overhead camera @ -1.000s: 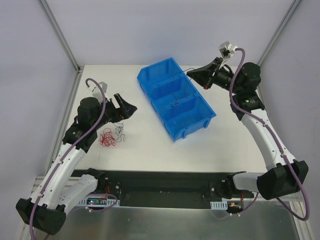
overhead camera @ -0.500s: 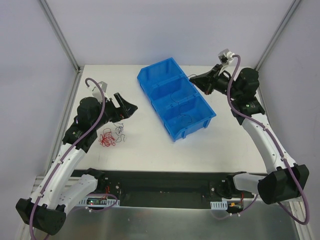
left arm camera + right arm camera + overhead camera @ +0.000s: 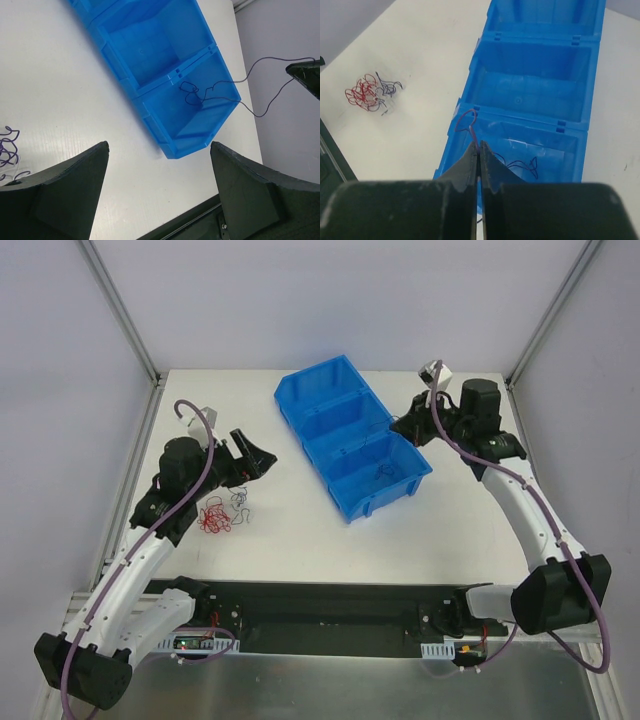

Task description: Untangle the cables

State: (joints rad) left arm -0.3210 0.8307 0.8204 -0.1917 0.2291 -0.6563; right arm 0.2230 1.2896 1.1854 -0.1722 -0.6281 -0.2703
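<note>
A tangle of thin cables lies on the white table: a red one [image 3: 213, 516] with a dark one [image 3: 240, 502] beside it, seen again as the small heap [image 3: 367, 94]. My left gripper [image 3: 252, 458] hovers open just beyond that heap with nothing between its fingers [image 3: 80, 170]. My right gripper [image 3: 400, 428] is shut on a thin dark cable [image 3: 468, 122] above the near compartment of the blue bin [image 3: 290, 398]. The cable's curly lower end [image 3: 383, 472] lies inside that compartment [image 3: 192, 94].
The blue bin [image 3: 535, 44] has three compartments and sits diagonally mid-table; the two farther ones [image 3: 145, 50] hold nothing I can see. A black rail [image 3: 330, 605] runs along the near table edge. Metal frame posts [image 3: 125, 315] stand at the back corners.
My right gripper has swung down and toward the bin's near end, carrying the dark cable so its loose end now rests in the near compartment. The left arm barely moved.
</note>
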